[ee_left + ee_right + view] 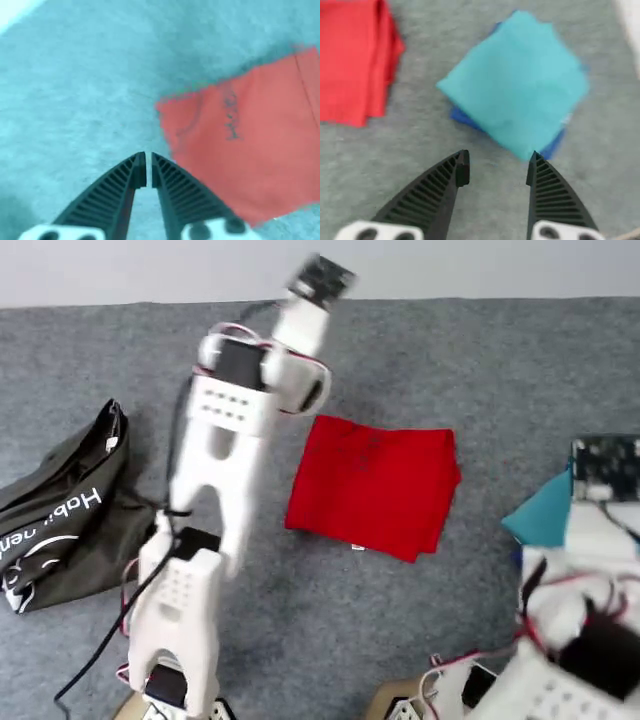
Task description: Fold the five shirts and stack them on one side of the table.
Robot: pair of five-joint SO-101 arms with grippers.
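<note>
Left gripper: jaws together, empty, with the folded red shirt just beyond the tips, off to one side. Right gripper: jaws apart, with the teal shirt on a blue one straight ahead. The red shirt is likely light and floppy, so pinch all layers at a folded edge.

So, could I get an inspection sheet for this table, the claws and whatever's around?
Surface: grey felt-like table cover.
Job's things: red shirt folded mid-table; teal shirt folded atop a blue shirt, right side.
Also for the job: dark shirts at the left.
Grippers: left gripper shut, empty, near the red shirt's corner; right gripper open, empty, by the teal shirt.
Cables: black cable beside the white arm.
Surroundings: pale wall behind the table.
</note>
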